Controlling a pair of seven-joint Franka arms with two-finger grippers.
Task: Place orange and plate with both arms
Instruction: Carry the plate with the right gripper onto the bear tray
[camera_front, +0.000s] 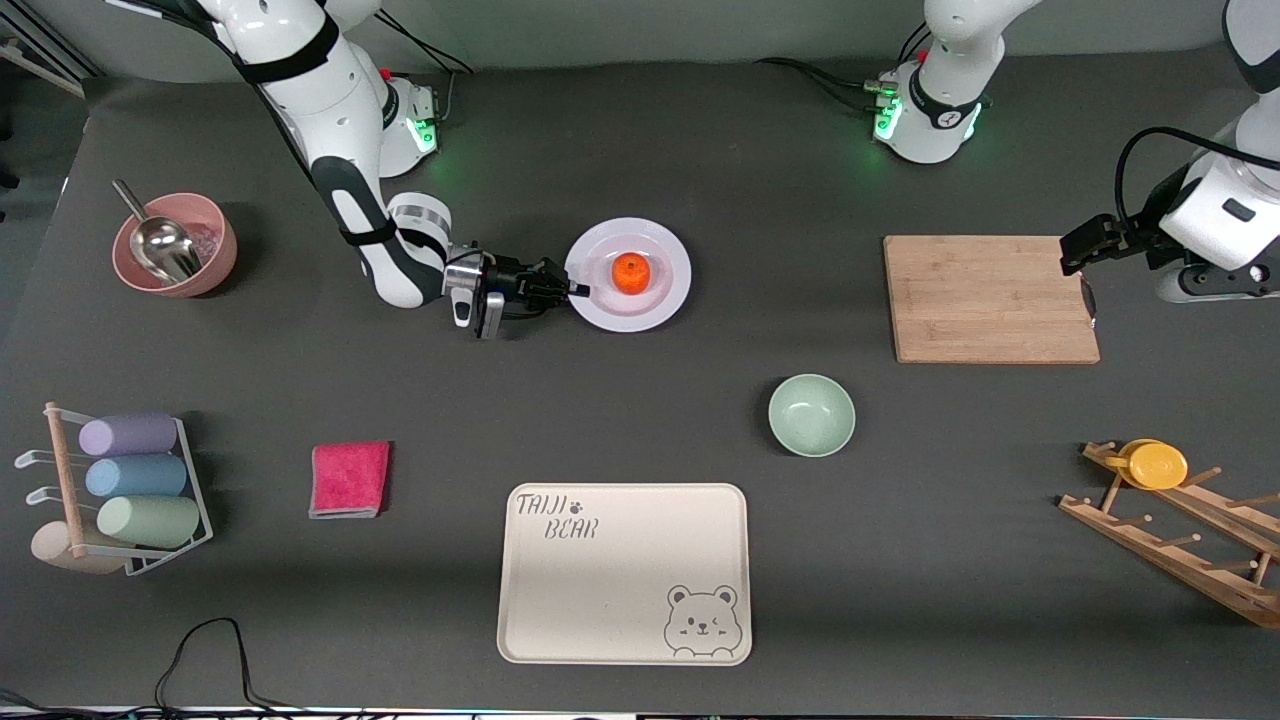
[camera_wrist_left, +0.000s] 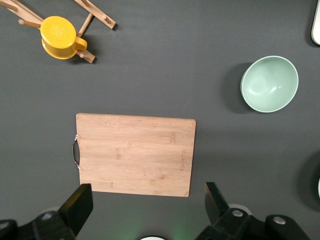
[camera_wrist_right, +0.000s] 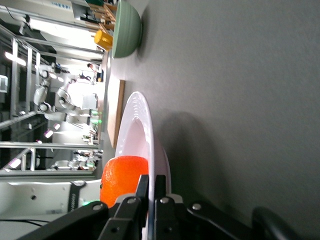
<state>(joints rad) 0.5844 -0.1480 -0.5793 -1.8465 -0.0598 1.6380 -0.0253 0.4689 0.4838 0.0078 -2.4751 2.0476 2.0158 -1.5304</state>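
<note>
The white plate (camera_front: 660, 255) lies on the table between the two arm bases, with the orange (camera_front: 631, 272) in its middle. My right gripper (camera_front: 577, 291) is shut on the plate's rim at the edge toward the right arm's end. In the right wrist view the plate (camera_wrist_right: 145, 130) stands edge-on between the shut fingers (camera_wrist_right: 160, 187), with the orange (camera_wrist_right: 120, 177) just past them. My left gripper (camera_front: 1085, 270) is open and empty over the end of the wooden cutting board (camera_front: 990, 298), and it shows in the left wrist view (camera_wrist_left: 147, 200).
A pale green bowl (camera_front: 811, 414) sits nearer the camera than the plate. A cream bear tray (camera_front: 624, 572) lies at the front. A pink bowl with a scoop (camera_front: 175, 244), a pink cloth (camera_front: 350, 478), a cup rack (camera_front: 125, 490) and a wooden rack with a yellow cup (camera_front: 1156, 464) stand around.
</note>
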